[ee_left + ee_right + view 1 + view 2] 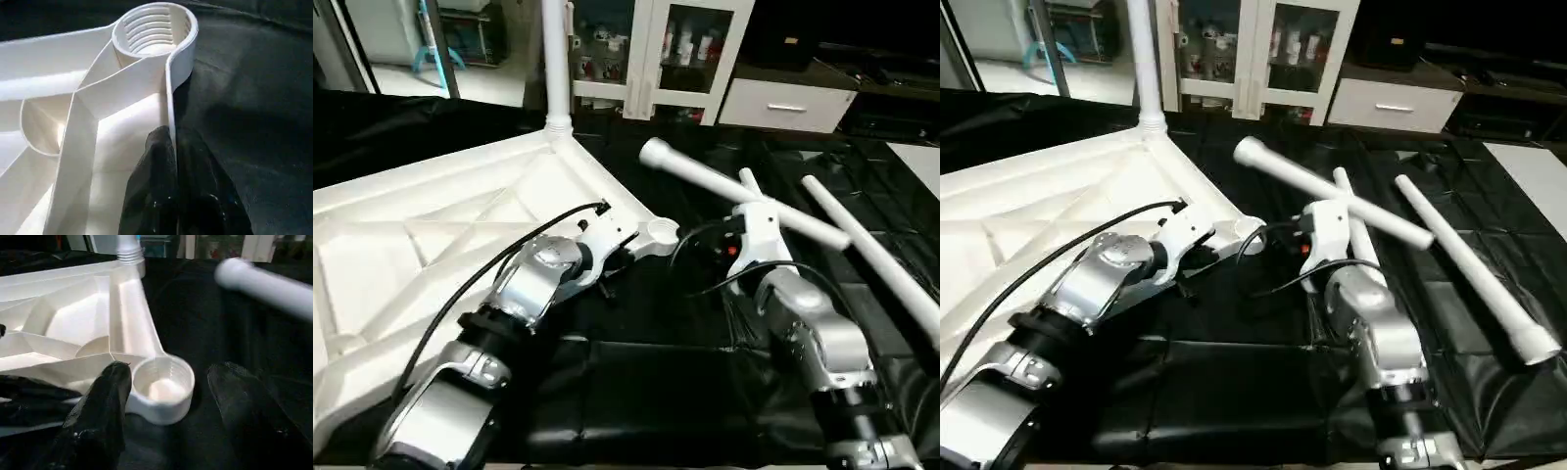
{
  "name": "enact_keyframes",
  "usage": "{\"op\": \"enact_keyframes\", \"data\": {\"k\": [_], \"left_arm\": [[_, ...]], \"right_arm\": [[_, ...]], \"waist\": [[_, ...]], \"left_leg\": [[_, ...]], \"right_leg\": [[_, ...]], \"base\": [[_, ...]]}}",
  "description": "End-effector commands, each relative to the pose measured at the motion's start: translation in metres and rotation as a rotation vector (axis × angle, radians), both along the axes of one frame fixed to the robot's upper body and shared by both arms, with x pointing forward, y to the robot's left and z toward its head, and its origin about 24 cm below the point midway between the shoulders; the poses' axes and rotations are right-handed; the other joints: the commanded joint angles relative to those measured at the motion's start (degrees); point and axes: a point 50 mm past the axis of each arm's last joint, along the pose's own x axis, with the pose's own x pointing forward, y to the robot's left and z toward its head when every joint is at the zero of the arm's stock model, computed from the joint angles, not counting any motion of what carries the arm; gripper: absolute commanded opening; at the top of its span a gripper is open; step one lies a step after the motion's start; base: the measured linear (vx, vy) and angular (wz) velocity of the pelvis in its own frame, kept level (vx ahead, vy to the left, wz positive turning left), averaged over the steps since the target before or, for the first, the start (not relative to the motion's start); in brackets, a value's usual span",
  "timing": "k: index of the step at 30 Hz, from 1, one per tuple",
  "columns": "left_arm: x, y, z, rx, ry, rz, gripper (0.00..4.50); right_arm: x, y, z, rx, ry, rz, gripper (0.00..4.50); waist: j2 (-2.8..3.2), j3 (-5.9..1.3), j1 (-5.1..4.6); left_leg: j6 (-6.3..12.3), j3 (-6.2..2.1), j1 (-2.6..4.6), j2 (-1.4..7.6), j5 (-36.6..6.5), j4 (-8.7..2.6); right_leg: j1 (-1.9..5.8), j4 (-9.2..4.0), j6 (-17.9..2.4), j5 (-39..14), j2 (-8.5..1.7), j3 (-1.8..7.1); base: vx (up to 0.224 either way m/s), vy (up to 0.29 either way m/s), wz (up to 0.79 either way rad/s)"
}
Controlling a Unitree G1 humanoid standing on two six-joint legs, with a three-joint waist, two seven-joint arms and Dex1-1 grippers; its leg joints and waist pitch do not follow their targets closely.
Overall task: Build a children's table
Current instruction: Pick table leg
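Observation:
The white table top (431, 235) lies upside down at the left, its ribbed underside facing up. One leg (556, 59) stands upright in the far corner socket. Three loose legs lie on the black cover at the right: one (705, 176) crosswise, one (871, 250) further right, and one (1359, 235) partly behind my right wrist. My left gripper (171, 134) is shut on the top's rim just behind the empty near corner socket (154, 29). My right gripper (171, 377) is open, with that socket (164, 404) between its fingers, one fingertip (115, 379) close beside it.
A black padded cover (636, 382) spreads under everything. A glass-door cabinet (685, 49) and a white drawer unit (788, 103) stand behind the work area. A cable (509, 259) runs along my left forearm.

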Motion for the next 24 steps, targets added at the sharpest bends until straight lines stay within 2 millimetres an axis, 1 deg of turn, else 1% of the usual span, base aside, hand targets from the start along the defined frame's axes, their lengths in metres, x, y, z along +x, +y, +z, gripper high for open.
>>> {"op": "enact_keyframes", "data": {"k": [1,2,3,4,5,6,7,8,9,11,12,14,15,16,19,20,21,22,23,24], "left_arm": [[-0.018,-0.009,-0.008,0.018,0.004,-0.229,0.00],[-0.027,-0.009,-0.010,0.022,0.014,-0.321,0.00],[-0.036,-0.008,-0.015,0.043,0.031,-0.410,0.00],[-0.039,-0.008,-0.016,0.045,0.035,-0.436,0.00],[-0.042,-0.007,-0.017,0.046,0.037,-0.457,0.00],[-0.043,-0.008,-0.018,0.038,0.044,-0.465,0.00],[-0.045,-0.008,-0.019,0.029,0.049,-0.476,0.00],[-0.045,-0.009,-0.019,0.029,0.042,-0.476,0.00],[-0.046,-0.009,-0.019,0.029,0.035,-0.480,0.00],[-0.043,-0.007,-0.018,0.039,0.015,-0.479,0.00],[-0.040,-0.006,-0.018,0.052,-0.003,-0.472,0.00],[-0.039,-0.005,-0.018,0.057,-0.016,-0.466,0.00],[-0.038,-0.004,-0.017,0.051,-0.025,-0.464,0.00],[-0.037,-0.004,-0.017,0.050,-0.033,-0.461,0.00],[-0.037,-0.004,-0.017,0.050,-0.034,-0.462,0.00],[-0.037,-0.004,-0.017,0.049,-0.037,-0.462,0.00],[-0.038,-0.004,-0.017,0.042,-0.037,-0.464,0.00],[-0.038,-0.004,-0.017,0.042,-0.037,-0.464,0.00],[-0.038,-0.004,-0.018,0.039,-0.038,-0.465,0.00],[-0.039,-0.004,-0.018,0.035,-0.049,-0.473,0.00]], "right_arm": [[-0.001,-0.002,0.003,-0.017,-0.011,-0.006,2.48],[-0.002,-0.002,0.003,-0.024,-0.014,-0.012,2.48],[-0.002,-0.003,0.002,-0.041,-0.018,-0.027,2.48],[-0.002,-0.003,0.002,-0.045,-0.019,-0.035,2.48],[-0.003,-0.004,0.003,-0.048,-0.019,-0.044,2.48],[-0.002,-0.005,0.003,-0.049,-0.019,-0.058,2.48],[-0.002,-0.005,0.003,-0.048,-0.019,-0.067,2.48],[-0.002,-0.005,0.003,-0.050,-0.018,-0.072,2.48],[-0.002,-0.006,0.003,-0.053,-0.018,-0.075,2.48],[-0.001,-0.005,0.002,-0.059,-0.017,-0.081,2.48],[-0.001,-0.005,0.002,-0.072,-0.020,-0.080,2.48],[-0.001,-0.004,0.001,-0.081,-0.023,-0.076,2.48],[-0.001,-0.004,0.002,-0.081,-0.023,-0.076,2.48],[-0.001,-0.004,0.002,-0.081,-0.023,-0.076,2.48],[0.000,-0.004,0.002,-0.084,-0.023,-0.076,2.48],[0.000,-0.003,0.002,-0.086,-0.023,-0.073,2.48],[0.000,-0.002,0.002,-0.088,-0.023,-0.070,2.48],[0.000,-0.002,0.002,-0.089,-0.023,-0.070,2.48],[0.000,-0.002,0.002,-0.091,-0.023,-0.066,2.48],[0.000,-0.001,0.001,-0.094,-0.023,-0.064,2.48]], "waist": [[0.78,-3.34,0.63],[0.71,-3.32,0.50],[1.66,-3.27,0.97],[1.59,-3.24,1.10],[1.57,-3.19,1.31],[1.76,-3.01,1.79],[1.86,-2.99,2.06],[1.89,-2.99,2.19],[1.86,-2.81,2.23],[1.77,-2.79,2.25],[1.54,-2.83,2.25],[1.63,-2.86,2.29],[1.56,-2.88,2.38],[1.36,-2.86,2.39],[1.50,-2.85,2.41],[1.05,-2.86,2.38],[1.25,-2.86,2.44],[1.04,-2.86,2.40],[1.12,-2.86,2.43],[0.90,-2.89,2.44]], "left_leg": [[0.89,-0.50,0.40,2.05,-8.35,-3.79],[0.70,-0.37,0.37,2.07,-8.45,-3.91],[-0.04,-0.37,0.88,2.13,-9.42,-3.91],[-0.30,-0.24,0.92,2.16,-9.80,-3.95],[-0.60,-0.12,1.13,2.19,-10.36,-4.02],[-1.34,0.09,1.66,2.23,-12.00,-4.11],[-2.02,0.11,1.68,2.28,-13.10,-4.24],[-2.26,0.08,1.58,2.30,-13.41,-4.33],[-3.03,0.03,1.55,2.28,-15.56,-4.60],[-3.31,-0.06,1.48,2.19,-16.73,-4.70],[-3.15,-0.09,1.34,2.11,-16.53,-4.66],[-3.16,-0.12,1.36,2.12,-16.18,-4.65],[-2.99,-0.08,1.46,2.12,-15.78,-4.59],[-2.83,-0.05,1.40,2.12,-15.52,-4.59],[-2.92,-0.10,1.37,2.18,-15.53,-4.62],[-2.79,-0.09,1.26,2.17,-15.31,-4.61],[-2.73,-0.13,1.24,2.18,-15.10,-4.63],[-2.64,-0.12,1.19,2.18,-14.98,-4.61],[-2.55,-0.15,1.13,2.17,-14.76,-4.63],[-2.39,-0.13,1.16,2.18,-14.40,-4.57]], "right_leg": [[3.56,-3.24,-10.83,-5.95,-3.23,2.54],[3.56,-3.13,-10.95,-5.67,-3.06,2.59],[3.12,-3.10,-11.16,-6.04,-3.05,2.59],[3.09,-3.18,-10.97,-6.31,-2.98,2.64],[2.94,-3.17,-10.88,-6.64,-2.88,2.65],[2.46,-3.32,-10.71,-7.80,-2.76,2.70],[2.57,-3.26,-10.52,-8.70,-2.86,2.74],[2.65,-3.28,-10.28,-9.15,-2.93,2.76],[2.63,-3.52,-9.30,-11.56,-2.98,2.79],[2.74,-3.75,-8.17,-14.11,-3.19,2.89],[2.79,-3.91,-7.42,-15.11,-3.23,2.92],[2.75,-3.93,-7.04,-15.36,-3.30,2.97],[2.64,-3.92,-6.92,-15.20,-3.28,2.97],[2.67,-3.93,-6.85,-15.28,-3.28,2.96],[2.64,-3.89,-6.84,-15.56,-3.30,2.95],[2.72,-3.87,-6.77,-15.73,-3.31,2.92],[2.72,-3.86,-6.66,-16.00,-3.37,2.94],[2.74,-3.89,-6.60,-16.07,-3.39,2.93],[2.79,-3.86,-6.51,-16.21,-3.42,2.92],[2.74,-3.83,-6.48,-15.97,-3.41,2.91]], "base": [[0.000,0.000,0.00],[0.000,0.000,0.00],[0.000,0.000,0.00],[0.000,0.000,0.00],[0.000,0.000,0.00],[0.000,0.000,0.00],[0.000,0.000,0.00],[0.000,0.000,0.00],[0.000,0.000,0.00],[0.000,0.000,0.00],[0.000,0.000,0.00],[0.000,0.000,0.00],[0.000,0.000,0.00],[0.000,0.000,0.00],[0.000,0.000,0.00],[0.000,0.000,0.00],[0.000,0.000,0.00],[0.000,0.000,0.00],[0.000,0.000,0.00],[0.000,0.000,0.00]]}}
